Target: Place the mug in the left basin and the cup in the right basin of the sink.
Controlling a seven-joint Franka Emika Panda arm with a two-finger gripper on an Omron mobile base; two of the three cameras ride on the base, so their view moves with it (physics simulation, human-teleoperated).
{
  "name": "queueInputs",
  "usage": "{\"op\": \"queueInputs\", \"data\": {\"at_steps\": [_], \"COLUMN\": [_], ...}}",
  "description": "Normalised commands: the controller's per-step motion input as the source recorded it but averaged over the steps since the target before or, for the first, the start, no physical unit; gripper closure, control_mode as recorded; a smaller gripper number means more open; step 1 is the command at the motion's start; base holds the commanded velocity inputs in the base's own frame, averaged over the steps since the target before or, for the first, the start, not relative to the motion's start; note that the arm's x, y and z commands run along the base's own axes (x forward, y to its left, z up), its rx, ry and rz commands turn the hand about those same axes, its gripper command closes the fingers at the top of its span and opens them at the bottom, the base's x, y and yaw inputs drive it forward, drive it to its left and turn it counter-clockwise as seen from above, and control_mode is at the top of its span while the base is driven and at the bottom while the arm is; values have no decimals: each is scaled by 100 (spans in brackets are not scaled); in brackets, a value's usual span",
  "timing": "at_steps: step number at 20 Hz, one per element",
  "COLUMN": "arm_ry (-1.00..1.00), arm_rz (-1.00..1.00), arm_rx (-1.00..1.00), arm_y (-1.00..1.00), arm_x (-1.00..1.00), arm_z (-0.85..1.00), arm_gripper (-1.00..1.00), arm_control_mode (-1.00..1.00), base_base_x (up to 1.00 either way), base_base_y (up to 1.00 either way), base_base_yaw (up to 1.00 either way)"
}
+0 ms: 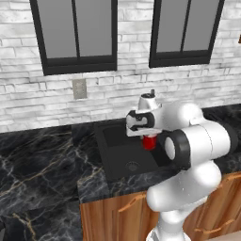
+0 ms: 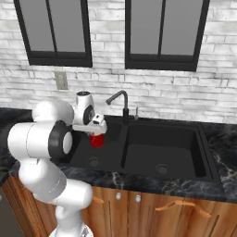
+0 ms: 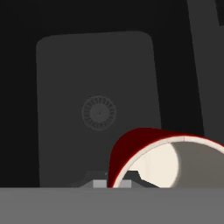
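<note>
Gripper (image 2: 96, 134) is pinching the mug (image 2: 96, 140): red body hangs directly under the hand in both base views, and the hand view puts its rim and pale inside right at the finger tips, 1 wall between them by the look of it. The fingers themselves are mostly hidden, so that grip is a read from how the mug hangs.

Key relation: mug sits straight below the hand, and the left basin (image 2: 85, 155) lies below and to the left of the mug. The hand view looks down past the rim (image 3: 166, 142) onto the basin floor, with the round drain (image 3: 99, 113) up and left of the mug. Mug axis looks roughly vertical, mouth toward the hand. It is not on the floor yet; there is a visible gap under it in the left base view (image 1: 149, 141).

Judgement: next move is a sideways carry further left over the left basin, mug still held.

Further out: the divider, then the right basin (image 2: 162, 148) with its own drain, nothing standing in it. Faucet (image 2: 121, 102) stands behind the divider, apart from the hand.

Only 1 arm on this rig.
</note>
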Motion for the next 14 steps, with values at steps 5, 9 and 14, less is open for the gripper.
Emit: {"op": "queueInputs", "data": {"at_steps": [5, 9, 14], "arm_ry": [18, 11, -1], "arm_rz": [2, 5, 11], "arm_rx": [0, 1, 0], "arm_y": [17, 4, -1], "arm_x": [56, 53, 35], "arm_z": [-50, -66, -68], "arm_gripper": [100, 100, 100], "arm_control_mode": [-100, -100, -100], "base_base_x": [0, 0, 0], "base_base_y": [0, 0, 0], "base_base_yaw": [0, 0, 0]}}
